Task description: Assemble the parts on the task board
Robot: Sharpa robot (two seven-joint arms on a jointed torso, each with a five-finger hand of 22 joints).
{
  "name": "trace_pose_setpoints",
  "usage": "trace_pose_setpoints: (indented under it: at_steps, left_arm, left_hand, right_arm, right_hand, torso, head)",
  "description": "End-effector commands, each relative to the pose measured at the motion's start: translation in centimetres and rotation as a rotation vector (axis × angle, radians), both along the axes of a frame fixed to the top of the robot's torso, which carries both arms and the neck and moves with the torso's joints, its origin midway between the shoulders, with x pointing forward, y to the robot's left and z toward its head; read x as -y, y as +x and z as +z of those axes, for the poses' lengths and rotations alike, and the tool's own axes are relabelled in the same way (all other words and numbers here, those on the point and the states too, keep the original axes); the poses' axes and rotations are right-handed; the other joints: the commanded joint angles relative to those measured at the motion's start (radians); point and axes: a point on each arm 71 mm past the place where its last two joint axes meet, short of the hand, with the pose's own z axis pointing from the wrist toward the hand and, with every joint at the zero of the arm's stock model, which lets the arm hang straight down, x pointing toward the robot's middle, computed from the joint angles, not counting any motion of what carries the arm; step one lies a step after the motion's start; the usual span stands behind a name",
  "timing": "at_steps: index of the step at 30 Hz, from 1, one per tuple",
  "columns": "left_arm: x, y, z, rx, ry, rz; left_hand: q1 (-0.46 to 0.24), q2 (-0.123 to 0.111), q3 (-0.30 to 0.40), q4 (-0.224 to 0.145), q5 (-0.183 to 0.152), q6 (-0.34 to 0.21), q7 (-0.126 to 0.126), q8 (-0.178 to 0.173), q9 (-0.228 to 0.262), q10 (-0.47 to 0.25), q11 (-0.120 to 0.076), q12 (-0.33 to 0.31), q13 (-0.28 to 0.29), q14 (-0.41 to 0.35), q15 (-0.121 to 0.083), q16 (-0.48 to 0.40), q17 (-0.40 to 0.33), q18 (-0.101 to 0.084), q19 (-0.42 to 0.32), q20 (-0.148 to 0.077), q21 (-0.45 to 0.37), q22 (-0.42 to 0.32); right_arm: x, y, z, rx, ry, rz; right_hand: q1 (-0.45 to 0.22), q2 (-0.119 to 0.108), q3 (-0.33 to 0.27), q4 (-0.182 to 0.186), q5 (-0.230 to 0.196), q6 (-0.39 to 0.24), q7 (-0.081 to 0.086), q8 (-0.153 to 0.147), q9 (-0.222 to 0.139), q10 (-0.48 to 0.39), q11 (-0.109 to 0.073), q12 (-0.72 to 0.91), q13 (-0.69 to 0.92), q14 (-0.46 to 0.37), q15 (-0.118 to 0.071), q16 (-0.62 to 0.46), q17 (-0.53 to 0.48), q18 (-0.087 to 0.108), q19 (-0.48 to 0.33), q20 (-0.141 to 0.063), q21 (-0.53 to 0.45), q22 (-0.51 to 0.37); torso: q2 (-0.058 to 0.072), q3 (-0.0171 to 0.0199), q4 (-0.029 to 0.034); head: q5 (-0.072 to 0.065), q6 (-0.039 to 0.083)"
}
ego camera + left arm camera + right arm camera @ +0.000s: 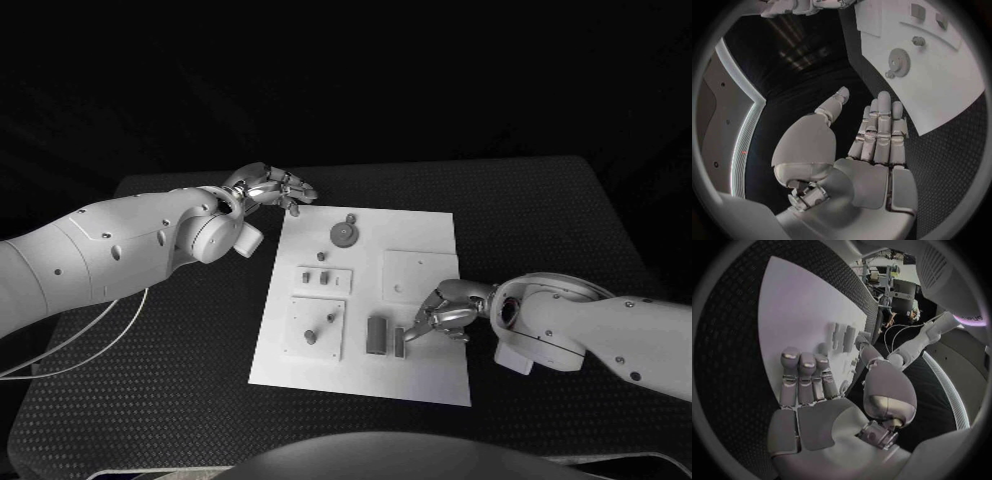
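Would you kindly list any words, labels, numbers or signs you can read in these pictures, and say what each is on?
None can be read.
Task board: plain white, with no print that shows.
Gear and the other parts: no markings visible.
Left hand and right hand: no lettering visible.

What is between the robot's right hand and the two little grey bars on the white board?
Nothing visible. The right hand hovers open right beside the two upright grey bars near the white task board's front edge.
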Motion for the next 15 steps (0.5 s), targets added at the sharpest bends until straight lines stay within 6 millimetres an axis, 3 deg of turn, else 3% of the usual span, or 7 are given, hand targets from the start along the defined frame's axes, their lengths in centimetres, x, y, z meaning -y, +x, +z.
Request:
trace_pose_setpoints:
  at_steps: [1,6,9,11,12,14,15]
  left_arm:
    - [0.2,0.1,0.2,0.021,-0.026,0.013]
    - [0.1,0.3,0.4,0.029,-0.062,0.039]
    - [0.0,0.5,0.4,0.032,-0.092,0.061]
    - [-0.1,0.7,0.5,0.033,-0.112,0.073]
    - [-0.1,0.7,0.5,0.034,-0.116,0.076]
    - [-0.2,1.0,0.5,0.035,-0.130,0.086]
    - [-0.2,1.1,0.5,0.036,-0.137,0.091]
  left_hand:
    - [-0.007,-0.003,-0.002,0.002,-0.006,-0.001,-0.005,0.004,0.001,0.002,0.008,0.004,-0.001,0.001,0.001,-0.006,0.002,0.007,0.009,-0.001,-0.006,0.019]
    - [-0.007,0.000,-0.002,0.002,-0.006,0.007,-0.008,0.009,0.002,0.015,0.004,0.010,0.001,0.002,-0.001,-0.006,0.003,0.007,0.011,-0.002,-0.006,0.019]
    - [-0.007,0.004,-0.002,0.002,-0.006,0.017,-0.012,0.016,0.004,0.044,-0.005,0.024,0.008,0.004,-0.007,-0.007,0.005,0.006,0.012,-0.004,-0.008,0.019]
    - [-0.006,0.009,-0.002,0.000,-0.006,0.025,-0.017,0.021,0.005,0.075,-0.017,0.041,0.016,0.002,-0.012,-0.009,0.005,0.004,0.012,-0.007,-0.010,0.019]
    - [-0.006,0.009,-0.002,0.000,-0.006,0.025,-0.017,0.021,0.005,0.075,-0.017,0.041,0.016,0.002,-0.012,-0.009,0.005,0.004,0.012,-0.007,-0.010,0.019]
    - [-0.004,0.014,-0.002,-0.003,-0.006,0.031,-0.021,0.024,0.006,0.089,-0.024,0.049,0.020,-0.008,-0.010,-0.021,0.000,0.000,0.008,-0.008,-0.014,0.018]
    - [-0.004,0.015,-0.002,-0.004,-0.006,0.032,-0.021,0.024,0.006,0.090,-0.024,0.050,0.020,-0.011,-0.008,-0.025,-0.001,-0.001,0.006,-0.007,-0.016,0.017]
  right_arm:
    - [0.9,1.2,0.9,0.025,0.024,-0.021]
    - [2.4,4.1,2.8,0.102,0.110,-0.099]
    - [3.0,6.2,3.8,0.149,0.219,-0.141]
    - [3.4,7.5,4.3,0.177,0.288,-0.182]
    - [3.5,7.9,4.4,0.186,0.303,-0.189]
    - [4.0,9.5,4.7,0.224,0.352,-0.223]
    - [4.2,10.0,4.8,0.234,0.369,-0.236]
  right_hand:
    - [-0.004,-0.001,0.000,0.003,-0.002,-0.053,0.050,0.009,0.011,-0.002,-0.005,0.005,-0.002,-0.006,-0.001,0.003,0.000,0.053,0.006,-0.003,-0.003,-0.001]
    - [0.001,0.014,-0.002,0.001,0.003,-0.040,0.047,0.019,0.015,-0.003,-0.008,0.008,-0.004,-0.007,-0.004,0.005,0.000,0.053,0.006,-0.005,-0.003,-0.002]
    - [0.002,0.030,-0.011,-0.007,0.014,-0.031,0.043,0.026,0.018,-0.003,-0.011,0.010,-0.008,-0.008,-0.007,0.006,0.000,0.053,0.006,-0.006,-0.002,-0.001]
    - [0.010,0.065,-0.027,-0.026,0.027,-0.024,0.040,0.032,0.020,-0.003,-0.015,0.011,-0.012,-0.008,-0.010,0.005,-0.002,0.053,0.005,-0.006,-0.002,-0.001]
    - [0.010,0.065,-0.027,-0.026,0.027,-0.024,0.040,0.032,0.020,-0.003,-0.015,0.011,-0.012,-0.008,-0.010,0.005,-0.002,0.053,0.005,-0.006,-0.002,-0.001]
    - [0.029,0.084,-0.041,-0.033,0.040,-0.024,0.040,0.034,0.020,-0.007,-0.015,0.009,-0.017,-0.012,-0.010,0.001,-0.005,0.053,-0.001,-0.005,-0.005,-0.002]
    - [0.036,0.089,-0.044,-0.033,0.044,-0.024,0.040,0.034,0.020,-0.009,-0.015,0.008,-0.019,-0.014,-0.010,-0.001,-0.006,0.053,-0.003,-0.004,-0.006,-0.002]
  torso:
    - [-0.002,-0.0007,0.0000]
    - [-0.007,-0.0022,-0.0009]
    - [-0.014,-0.0023,-0.0016]
    - [-0.019,-0.0027,-0.0021]
    - [-0.020,-0.0028,-0.0026]
    - [-0.028,-0.0037,-0.0031]
    - [-0.031,-0.0042,-0.0034]
  head:
    - [-0.008,0.019]
    - [-0.015,0.050]
    - [-0.022,0.079]
    - [-0.026,0.106]
    - [-0.026,0.109]
    - [-0.029,0.144]
    - [-0.029,0.147]
